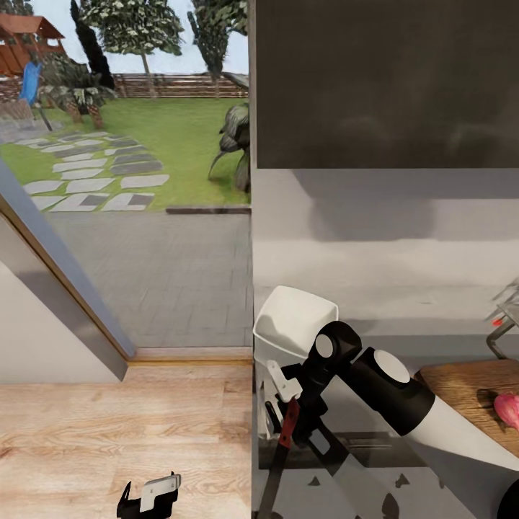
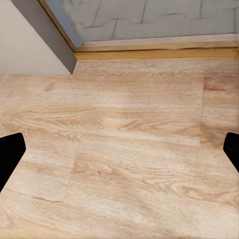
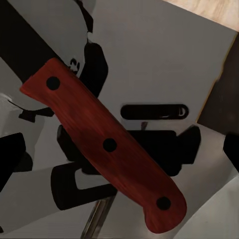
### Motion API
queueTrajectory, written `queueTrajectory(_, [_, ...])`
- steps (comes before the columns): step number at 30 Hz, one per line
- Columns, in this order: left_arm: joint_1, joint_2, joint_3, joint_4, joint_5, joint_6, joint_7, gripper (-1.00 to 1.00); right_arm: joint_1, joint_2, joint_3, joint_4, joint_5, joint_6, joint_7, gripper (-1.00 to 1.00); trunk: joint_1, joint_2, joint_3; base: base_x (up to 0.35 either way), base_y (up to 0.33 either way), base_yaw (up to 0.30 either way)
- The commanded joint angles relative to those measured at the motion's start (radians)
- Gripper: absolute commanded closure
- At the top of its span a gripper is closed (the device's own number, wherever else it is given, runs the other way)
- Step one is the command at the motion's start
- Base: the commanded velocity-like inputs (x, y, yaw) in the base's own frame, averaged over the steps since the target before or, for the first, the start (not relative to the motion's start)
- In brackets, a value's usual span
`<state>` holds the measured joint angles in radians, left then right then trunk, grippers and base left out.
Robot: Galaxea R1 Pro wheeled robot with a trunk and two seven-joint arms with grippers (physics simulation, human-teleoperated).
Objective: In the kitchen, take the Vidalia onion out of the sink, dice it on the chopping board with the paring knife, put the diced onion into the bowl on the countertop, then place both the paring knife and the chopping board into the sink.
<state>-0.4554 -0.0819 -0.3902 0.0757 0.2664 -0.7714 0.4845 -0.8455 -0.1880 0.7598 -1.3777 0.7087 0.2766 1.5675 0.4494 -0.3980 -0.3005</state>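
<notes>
Right gripper point(image 1: 287, 418) poised over paring knife point(image 3: 104, 149) on countertop point(image 1: 404, 331), jaws spread either side of red handle, not clamping; left gripper point(image 1: 151, 496) idle, jaws apart, above floor; knife stiff, light, blade sharp — grab mid-handle, between rivets; onion point(image 1: 508, 407) waits on chopping board point(image 1: 461, 386)

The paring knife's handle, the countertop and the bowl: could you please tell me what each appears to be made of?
Paring knife: the handle looks like red-stained wood or composite, matte, with faint streaks and three dark rivets. Countertop: seemingly grey metal, smooth and glossy, since it mirrors dark shapes. Bowl: plain white, smooth, possibly ceramic or plastic; the render leaves that open.
</notes>
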Motion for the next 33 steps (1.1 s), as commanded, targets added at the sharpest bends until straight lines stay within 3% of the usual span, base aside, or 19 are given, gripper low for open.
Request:
queueTrajectory(1, [-0.002,-0.001,-0.009,0.004,0.005,-0.005,0.003,-1.0,-0.001,-0.001,0.002,-0.001,0.005,0.01,0.003,-1.0,0.001,-0.002,-0.002,0.0,0.0,0.0])
queueTrajectory(10, [-0.002,-0.001,-0.009,0.004,0.005,-0.004,0.003,-1.0,-0.001,0.007,0.003,0.001,0.04,0.01,0.003,-1.0,0.001,-0.002,-0.009,0.0,0.0,0.0])
queueTrajectory(33, [-0.002,-0.001,-0.009,0.004,0.005,-0.005,0.003,-1.0,-0.001,0.017,0.016,0.006,0.044,0.012,0.003,-1.0,0.001,-0.002,-0.036,0.0,0.0,0.0])
